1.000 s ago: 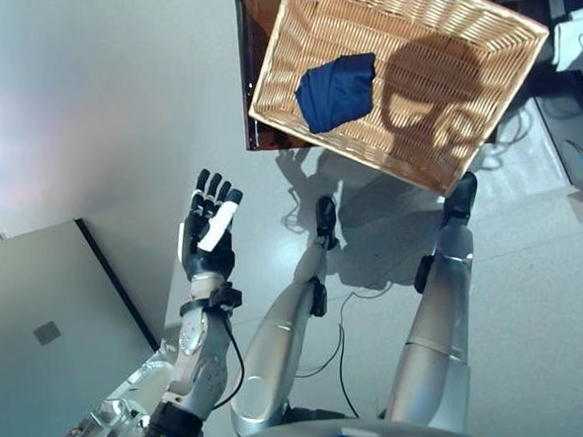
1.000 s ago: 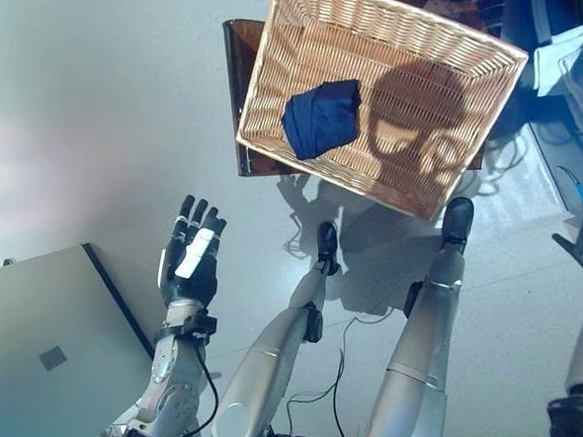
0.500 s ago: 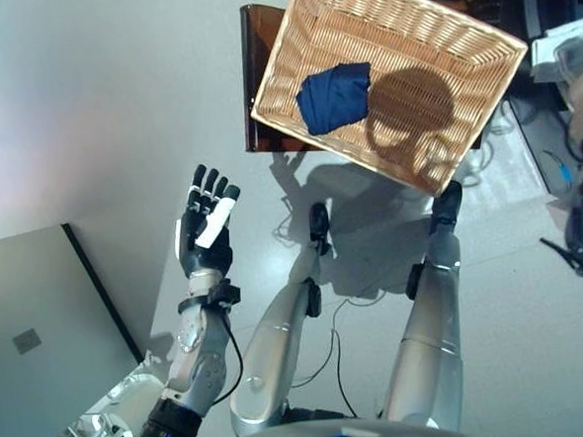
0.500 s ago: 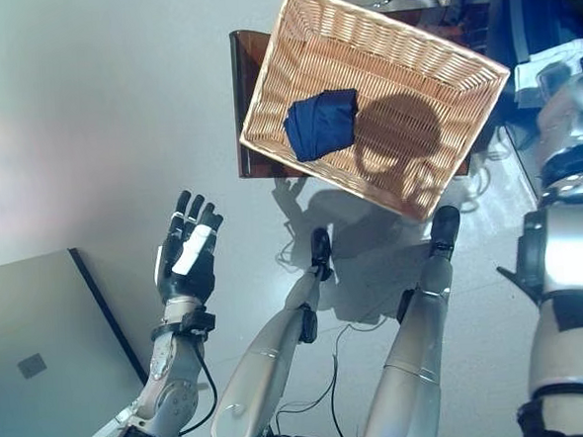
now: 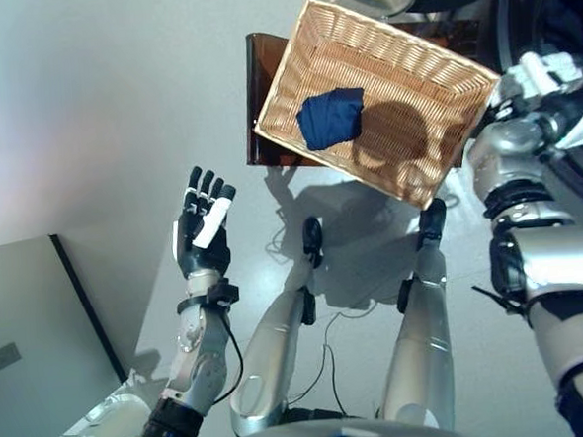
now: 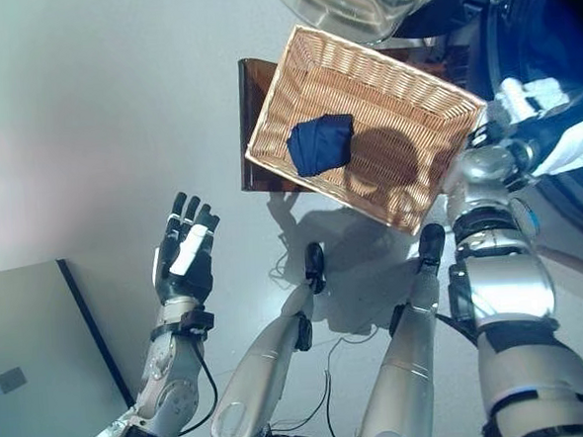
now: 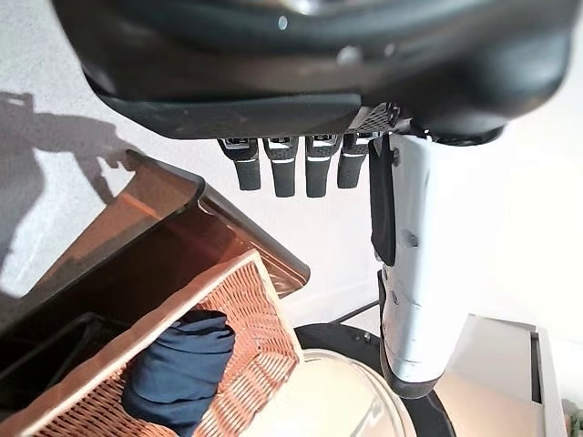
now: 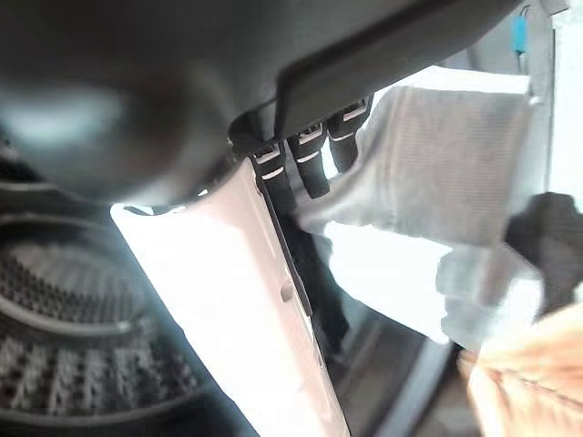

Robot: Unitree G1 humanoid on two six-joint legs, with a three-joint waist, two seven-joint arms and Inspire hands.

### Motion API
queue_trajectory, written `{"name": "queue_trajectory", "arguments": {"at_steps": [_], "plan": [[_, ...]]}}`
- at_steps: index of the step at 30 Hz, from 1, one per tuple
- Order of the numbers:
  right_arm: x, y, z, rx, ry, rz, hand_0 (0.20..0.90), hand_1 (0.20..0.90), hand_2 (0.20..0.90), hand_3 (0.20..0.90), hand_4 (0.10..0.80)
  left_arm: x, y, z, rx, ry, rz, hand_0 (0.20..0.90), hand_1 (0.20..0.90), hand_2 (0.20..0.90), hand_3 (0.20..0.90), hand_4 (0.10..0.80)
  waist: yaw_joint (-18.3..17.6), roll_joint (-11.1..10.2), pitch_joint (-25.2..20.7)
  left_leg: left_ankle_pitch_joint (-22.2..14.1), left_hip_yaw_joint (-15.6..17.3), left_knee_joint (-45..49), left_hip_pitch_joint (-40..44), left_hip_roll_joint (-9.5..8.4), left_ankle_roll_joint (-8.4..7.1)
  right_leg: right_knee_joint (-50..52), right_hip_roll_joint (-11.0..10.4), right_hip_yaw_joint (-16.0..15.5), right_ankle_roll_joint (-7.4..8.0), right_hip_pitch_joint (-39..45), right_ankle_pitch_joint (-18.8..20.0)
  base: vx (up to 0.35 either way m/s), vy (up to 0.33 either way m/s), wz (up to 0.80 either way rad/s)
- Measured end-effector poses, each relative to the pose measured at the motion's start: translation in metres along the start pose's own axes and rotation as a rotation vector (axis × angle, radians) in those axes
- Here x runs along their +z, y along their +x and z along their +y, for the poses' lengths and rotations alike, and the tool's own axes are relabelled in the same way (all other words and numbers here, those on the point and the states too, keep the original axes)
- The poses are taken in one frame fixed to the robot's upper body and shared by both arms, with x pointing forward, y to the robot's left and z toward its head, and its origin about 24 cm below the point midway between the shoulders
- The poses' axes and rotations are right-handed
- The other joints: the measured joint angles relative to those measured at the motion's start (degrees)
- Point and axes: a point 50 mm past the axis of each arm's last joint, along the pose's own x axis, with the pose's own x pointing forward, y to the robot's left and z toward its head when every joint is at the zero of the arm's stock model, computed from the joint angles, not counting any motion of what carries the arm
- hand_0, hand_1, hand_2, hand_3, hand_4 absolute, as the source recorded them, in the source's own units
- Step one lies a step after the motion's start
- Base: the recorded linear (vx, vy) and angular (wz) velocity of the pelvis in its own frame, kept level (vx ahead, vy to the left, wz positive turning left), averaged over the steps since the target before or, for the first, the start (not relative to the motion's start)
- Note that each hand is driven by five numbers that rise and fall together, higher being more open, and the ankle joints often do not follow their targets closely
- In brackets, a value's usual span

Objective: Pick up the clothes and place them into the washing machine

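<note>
One left hand (image 5: 202, 224) is raised at the left of the scene over the pale floor (image 5: 87, 112), palm showing, its fingers (image 7: 287, 167) straight and spread and its white-covered thumb (image 7: 410, 264) extended; it holds nothing. A grey panel (image 5: 31, 333) lies near it at the lower left. Toward the centre, a wicker basket (image 5: 412, 82) rests tilted on a dark brown stand (image 5: 261, 101). A folded navy cloth (image 5: 331, 117) lies inside the basket, toward its left end, touching the woven bottom. Above the basket, the edge of a round glass door (image 6: 348, 2) shows. At the right, the right hand (image 6: 518, 98) is extended at the dark round opening of the washer (image 6: 548, 34), with a white cloth (image 6: 570, 150) just beside it. In the right wrist view, the ribbed drum (image 8: 82, 364) appears past the white thumb, and pale cloth lies against the fingertips; whether the fingers grip it cannot be told.
</note>
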Motion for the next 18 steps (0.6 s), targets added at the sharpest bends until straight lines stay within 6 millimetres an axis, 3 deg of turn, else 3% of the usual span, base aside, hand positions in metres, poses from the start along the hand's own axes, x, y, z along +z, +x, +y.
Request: {"name": "queue_trajectory", "arguments": {"at_steps": [8,18], "plan": [[-0.052,-0.054,0.022,0.2,-0.155,0.016,0.9,0.9,0.9,0.9,0.8,0.002,0.001,0.004,0.017,0.002,-0.01,0.9,0.9,0.9,0.9,0.8,-0.6,-1.3,0.9,-0.9,-1.5,0.9,3.1,1.15,-0.65,-1.0,0.8,-2.2,-0.36,5.1,-0.2,0.011,-0.007,0.02],[-0.058,-0.072,0.03,0.309,-0.272,-0.106,0.9,0.9,0.9,0.9,0.8,0.002,-0.002,0.02,0.082,0.024,-0.007,0.9,0.9,0.9,0.9,0.8,-1.1,-3.2,2.1,-2.0,-2.6,2.7,5.1,1.74,-0.81,-2.7,1.0,-3.8,-0.51,9.7,-0.3,0.034,-0.003,0.05]]}}
